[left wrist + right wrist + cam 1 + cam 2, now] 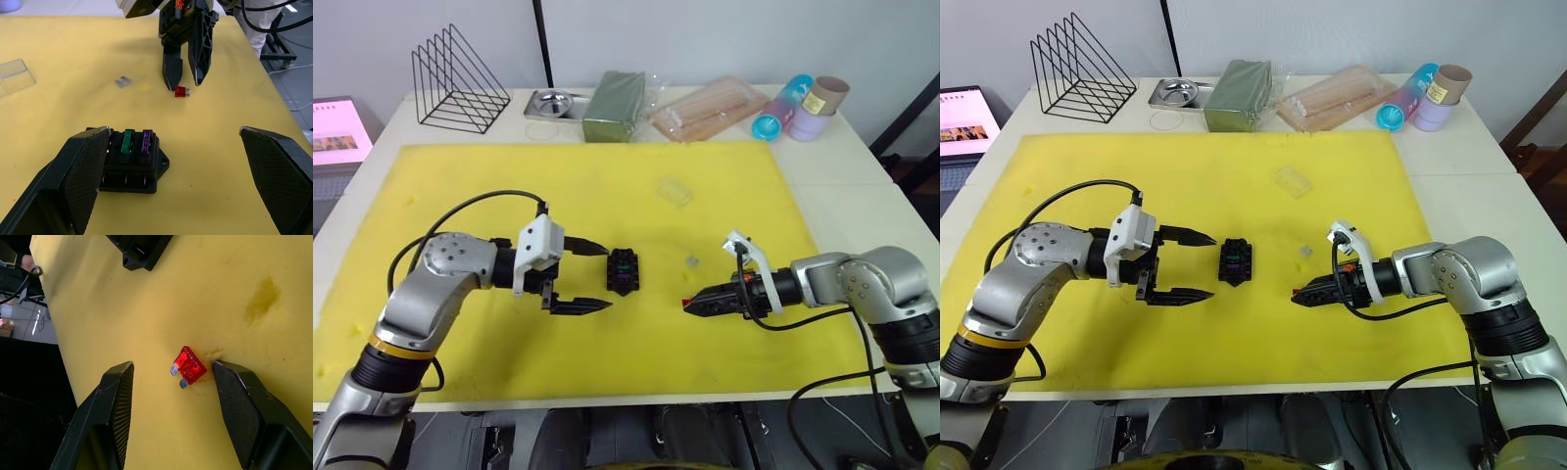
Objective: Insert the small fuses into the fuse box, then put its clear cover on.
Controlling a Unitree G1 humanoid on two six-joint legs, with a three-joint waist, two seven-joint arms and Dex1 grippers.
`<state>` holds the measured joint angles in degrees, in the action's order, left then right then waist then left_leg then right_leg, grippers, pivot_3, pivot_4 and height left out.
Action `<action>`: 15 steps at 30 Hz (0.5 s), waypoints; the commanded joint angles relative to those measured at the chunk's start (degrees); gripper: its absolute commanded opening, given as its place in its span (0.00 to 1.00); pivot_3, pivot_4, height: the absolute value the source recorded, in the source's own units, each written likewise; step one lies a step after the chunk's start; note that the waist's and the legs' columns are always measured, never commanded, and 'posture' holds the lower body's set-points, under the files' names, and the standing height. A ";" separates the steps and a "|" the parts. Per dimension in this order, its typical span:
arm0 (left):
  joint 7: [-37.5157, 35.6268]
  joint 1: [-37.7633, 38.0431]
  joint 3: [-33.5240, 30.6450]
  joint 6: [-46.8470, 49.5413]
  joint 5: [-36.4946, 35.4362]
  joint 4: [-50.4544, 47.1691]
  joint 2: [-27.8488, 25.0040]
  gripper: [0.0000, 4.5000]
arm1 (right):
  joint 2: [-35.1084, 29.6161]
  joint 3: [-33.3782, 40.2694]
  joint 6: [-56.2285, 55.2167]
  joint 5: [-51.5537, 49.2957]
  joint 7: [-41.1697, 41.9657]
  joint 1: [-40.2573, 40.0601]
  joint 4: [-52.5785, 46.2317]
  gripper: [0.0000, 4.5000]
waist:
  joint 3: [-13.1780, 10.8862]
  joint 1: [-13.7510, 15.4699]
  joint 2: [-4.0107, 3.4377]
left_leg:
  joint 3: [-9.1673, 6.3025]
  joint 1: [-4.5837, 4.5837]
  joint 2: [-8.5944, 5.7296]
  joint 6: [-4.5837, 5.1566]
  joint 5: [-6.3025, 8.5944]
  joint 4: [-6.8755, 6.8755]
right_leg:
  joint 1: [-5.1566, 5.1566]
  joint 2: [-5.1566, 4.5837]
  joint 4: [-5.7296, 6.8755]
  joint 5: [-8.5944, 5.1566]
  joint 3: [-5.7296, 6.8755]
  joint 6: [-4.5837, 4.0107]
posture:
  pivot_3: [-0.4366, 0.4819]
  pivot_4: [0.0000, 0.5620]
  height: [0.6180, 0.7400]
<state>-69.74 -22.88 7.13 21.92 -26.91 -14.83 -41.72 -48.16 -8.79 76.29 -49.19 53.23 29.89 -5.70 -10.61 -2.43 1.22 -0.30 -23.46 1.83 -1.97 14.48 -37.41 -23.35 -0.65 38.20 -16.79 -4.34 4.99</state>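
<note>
The black fuse box (624, 270) sits mid-mat, with a green fuse (127, 142) and a purple fuse (146, 142) standing in its slots. My left gripper (607, 278) is open just left of the box, one finger on either side of its near end. A red fuse (189, 365) lies flat on the mat to the right of the box. My right gripper (168, 367) is open, fingers straddling the red fuse low on the mat. A pale grey fuse (691, 260) lies a little farther back. The clear cover (674, 190) rests farther back on the mat.
The yellow foam mat (509, 186) covers most of the table. Along the back edge stand a wire rack (458, 83), a metal tray (553, 103), a dark green block (615, 106), a clear bag of sticks (710, 108) and tubes (803, 108).
</note>
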 commanded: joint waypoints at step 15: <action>0.64 0.35 -1.42 -0.75 -0.32 -2.02 -0.23 1.00 | 1.13 0.23 0.48 2.14 2.79 2.02 1.94 0.21 | 0.00 0.02 0.00 | 0.00 0.00 0.00 0.00 0.00 0.00 | 0.00 0.00 0.00 0.00 0.00 0.00 | 0.48 0.27 1.00</action>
<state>-69.48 -22.66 7.12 21.92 -26.87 -14.85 -41.72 -47.21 -8.82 76.81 -46.94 55.07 30.94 -3.35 -10.61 -2.41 1.22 -0.29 -23.46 1.83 -1.97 14.48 -37.41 -23.36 -0.65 38.20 -16.79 -4.34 4.99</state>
